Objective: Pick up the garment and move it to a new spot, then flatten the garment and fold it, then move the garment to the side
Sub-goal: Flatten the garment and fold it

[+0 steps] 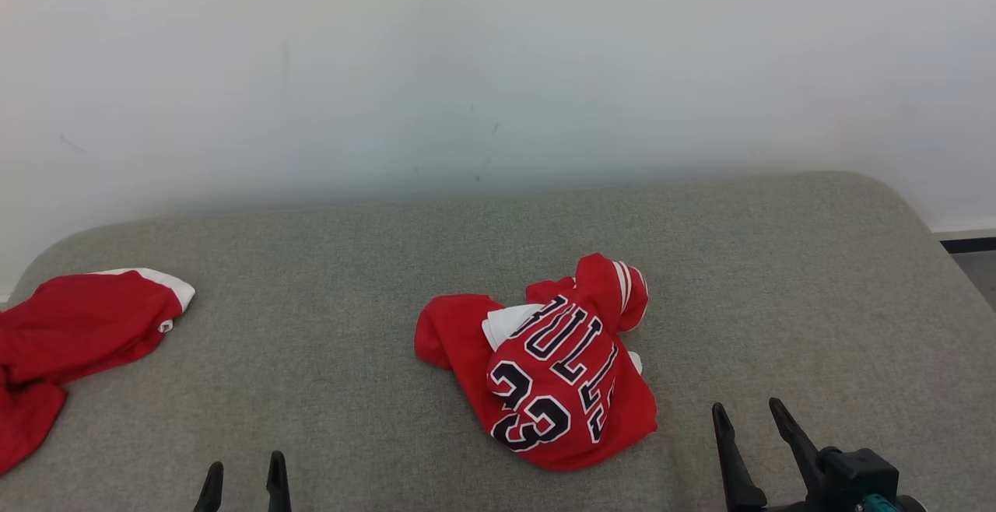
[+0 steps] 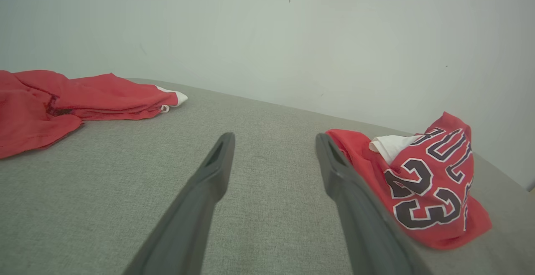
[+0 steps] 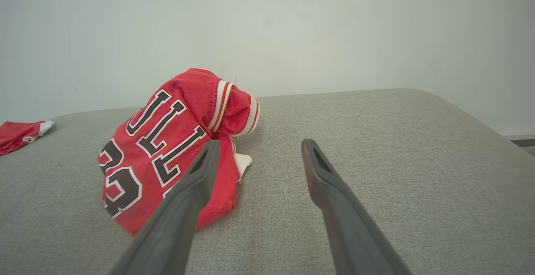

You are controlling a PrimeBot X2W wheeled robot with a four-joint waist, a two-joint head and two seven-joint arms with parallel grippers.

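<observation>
A crumpled red jersey, the garment (image 1: 548, 364), lies bunched near the middle of the grey padded surface, its black-and-white "23" and lettering facing up. The left wrist view has the garment (image 2: 422, 183) at the right, and the right wrist view has the garment (image 3: 167, 149) at the left. My left gripper (image 1: 243, 471) is open at the bottom edge, well to the garment's left. My right gripper (image 1: 750, 412) is open just right of the garment, apart from it. Both pairs of fingers, the left gripper (image 2: 273, 140) and the right gripper (image 3: 258, 146), hold nothing.
A second red garment with white trim (image 1: 74, 341) lies at the far left edge of the grey surface (image 1: 778, 278); it also shows as the red cloth (image 2: 75, 99). A pale wall (image 1: 498, 68) rises behind. The surface's rounded right corner drops to a dark floor strip (image 1: 969, 246).
</observation>
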